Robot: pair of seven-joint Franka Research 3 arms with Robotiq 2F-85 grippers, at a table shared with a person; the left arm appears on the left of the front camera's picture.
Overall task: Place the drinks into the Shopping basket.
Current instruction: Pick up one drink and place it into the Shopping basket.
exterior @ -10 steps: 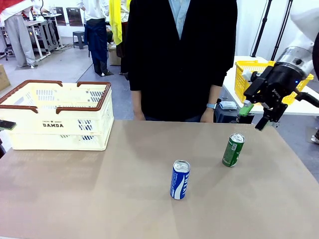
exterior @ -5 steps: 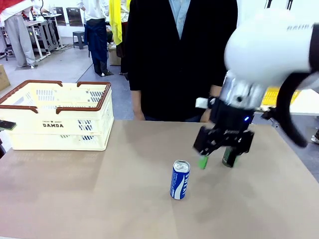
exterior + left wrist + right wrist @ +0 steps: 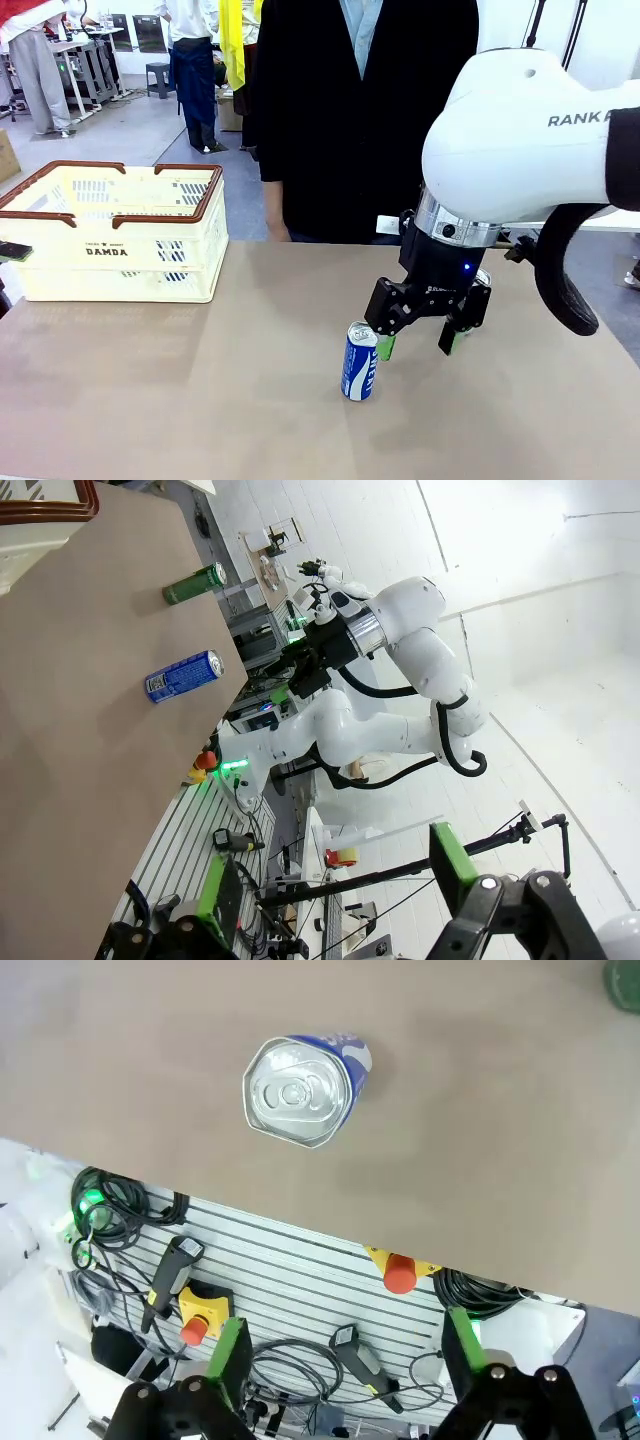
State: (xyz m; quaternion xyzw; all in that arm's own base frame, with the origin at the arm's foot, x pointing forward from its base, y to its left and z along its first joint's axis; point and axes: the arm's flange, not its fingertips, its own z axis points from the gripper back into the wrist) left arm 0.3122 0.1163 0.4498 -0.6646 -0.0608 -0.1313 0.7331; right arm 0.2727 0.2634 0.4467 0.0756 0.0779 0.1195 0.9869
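A blue can (image 3: 361, 361) with white lettering stands upright mid-table; its silver top (image 3: 297, 1090) shows from above in the right wrist view. My right gripper (image 3: 418, 348) hangs open just right of it, the green pads (image 3: 385, 347) spread, nothing between them. The dark green can (image 3: 195, 582) stands behind that gripper and is mostly covered in the front view; its edge (image 3: 625, 980) sits in a corner of the right wrist view. The cream Shopping basket (image 3: 120, 250) rests at the far left. My left gripper (image 3: 335, 890) is open, well away. The dark green can is in plain view in the left wrist view.
A person in a dark jacket (image 3: 360, 110) stands at the far edge, hands low behind the table. Bare tabletop (image 3: 200, 380) lies between the basket and the cans. Off the table's near edge, cables and a red stop button (image 3: 398, 1272) show.
My right arm swung in from the far right, past the dark green can, and lowered its open gripper beside the blue can. Cans and basket have not moved.
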